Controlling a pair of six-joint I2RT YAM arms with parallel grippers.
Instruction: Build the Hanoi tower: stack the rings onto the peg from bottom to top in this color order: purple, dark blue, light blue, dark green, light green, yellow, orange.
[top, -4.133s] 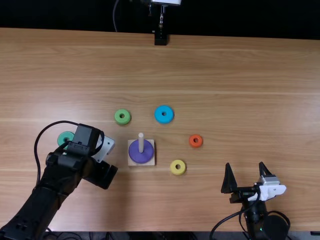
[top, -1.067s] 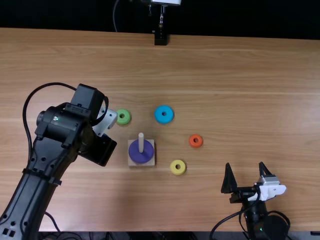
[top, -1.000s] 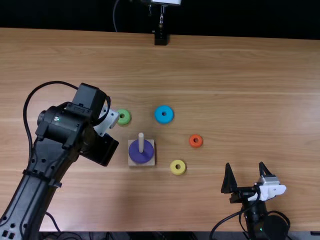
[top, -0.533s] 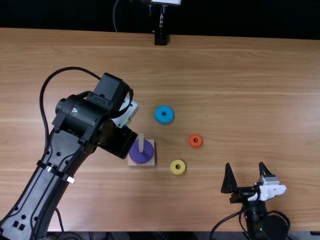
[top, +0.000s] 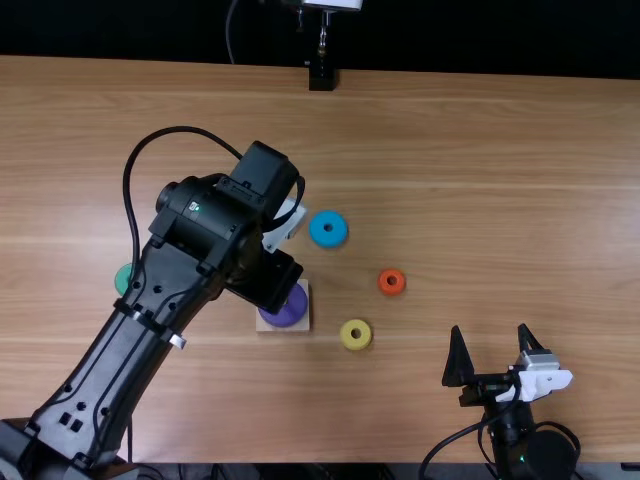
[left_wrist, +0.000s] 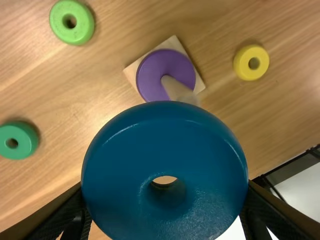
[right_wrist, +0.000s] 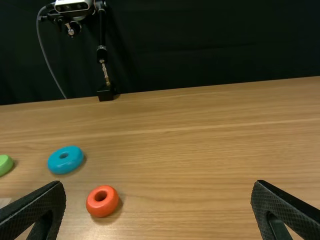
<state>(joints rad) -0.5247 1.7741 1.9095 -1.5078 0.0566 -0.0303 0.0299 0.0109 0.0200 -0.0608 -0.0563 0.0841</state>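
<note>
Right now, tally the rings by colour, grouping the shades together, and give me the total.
Purple: 1, the purple ring
Blue: 2, the dark blue ring and light blue ring
Green: 2, the dark green ring and light green ring
Yellow: 1, the yellow ring
Orange: 1, the orange ring
Total: 7

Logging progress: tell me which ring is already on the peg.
The purple ring: it alone has the peg through its hole. The dark blue ring is held in the left pincer.
</note>
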